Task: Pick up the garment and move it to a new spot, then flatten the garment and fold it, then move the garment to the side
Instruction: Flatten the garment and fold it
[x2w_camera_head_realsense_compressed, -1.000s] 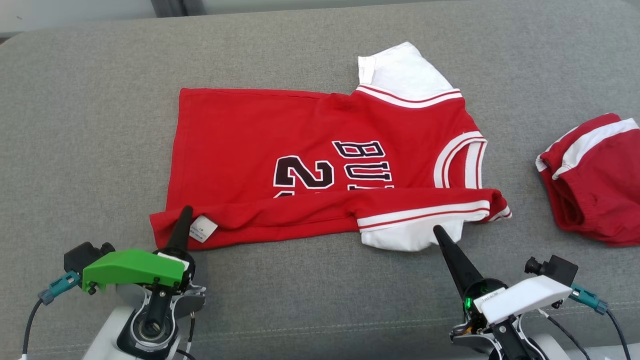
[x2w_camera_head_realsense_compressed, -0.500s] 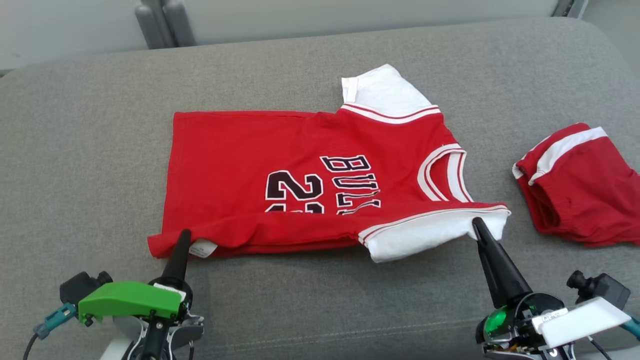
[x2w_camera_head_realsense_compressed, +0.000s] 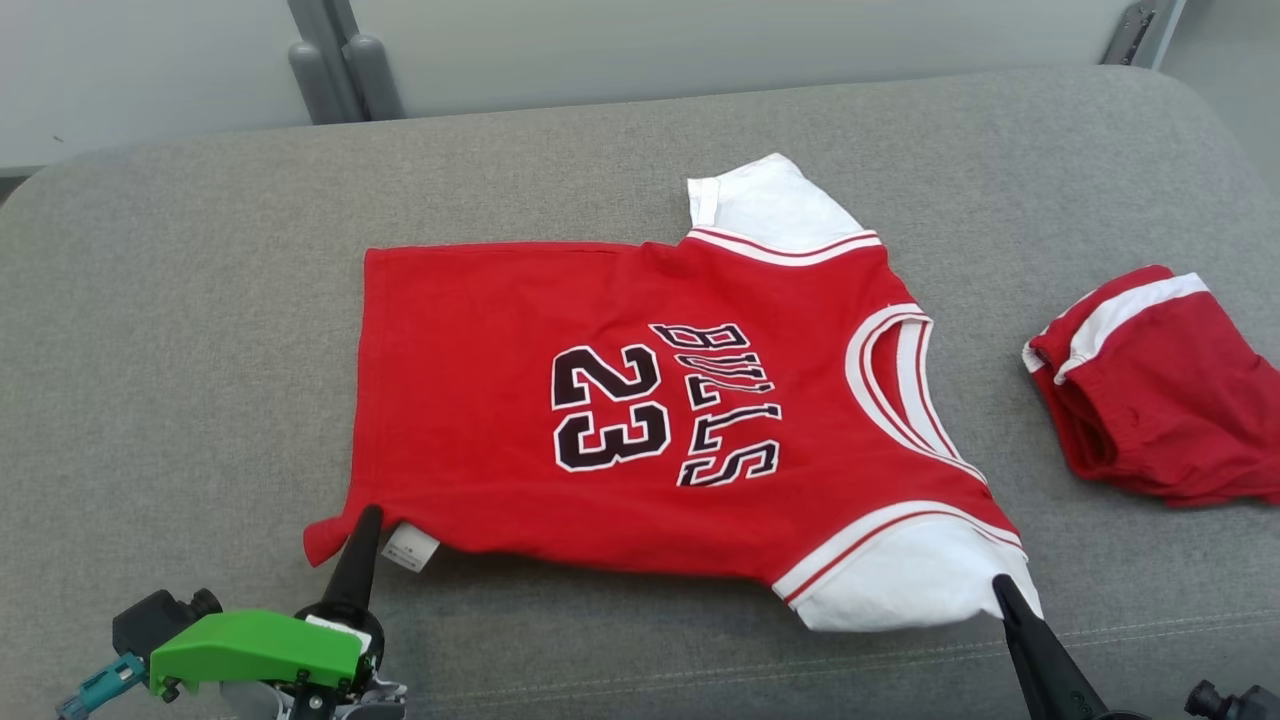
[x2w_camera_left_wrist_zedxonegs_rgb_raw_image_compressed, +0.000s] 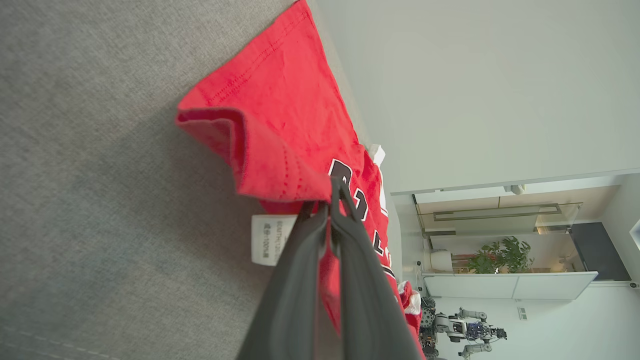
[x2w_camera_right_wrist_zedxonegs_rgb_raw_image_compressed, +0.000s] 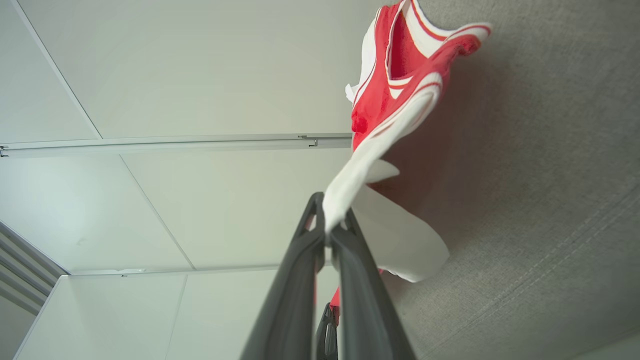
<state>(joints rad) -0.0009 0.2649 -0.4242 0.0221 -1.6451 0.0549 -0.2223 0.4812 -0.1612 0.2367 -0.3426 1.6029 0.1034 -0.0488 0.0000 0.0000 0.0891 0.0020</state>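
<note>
Gripping the red jersey (x2w_camera_head_realsense_compressed: 650, 400) at two points, with both pairs of fingers pressed together on cloth. Spread front-up across the middle of the head view on a grey cushion (x2w_camera_head_realsense_compressed: 180, 350), black-and-white lettering and number facing the camera.

At the lower left of that view, pinching the bottom hem corner with the left gripper (x2w_camera_head_realsense_compressed: 365, 520), just beside a small white care label (x2w_camera_head_realsense_compressed: 410, 548). In the left wrist view, clamped tight on a folded-over lip of the hem, with the label hanging to the left of the fingers and the rest of the red cloth running toward the upper middle of the frame.

At the lower right of the head view, closed with the right gripper (x2w_camera_head_realsense_compressed: 1000, 585) on the edge of the white sleeve (x2w_camera_head_realsense_compressed: 900, 585) (the nearer of the two sleeves, with the other at the upper middle). In the right wrist view, nipping a thin white fold between the fingertips, sleeve raised a little off the cushion and shadowing it, striped trim stretching toward the top of the frame.

Lying apart at the right edge of the head view, touching neither gripper nor jersey: a crumpled red bundle (x2w_camera_head_realsense_compressed: 1150, 390) with a white band.

Along the top of the frame, beyond the cushion, a pale wall (x2w_camera_head_realsense_compressed: 700, 40).
</note>
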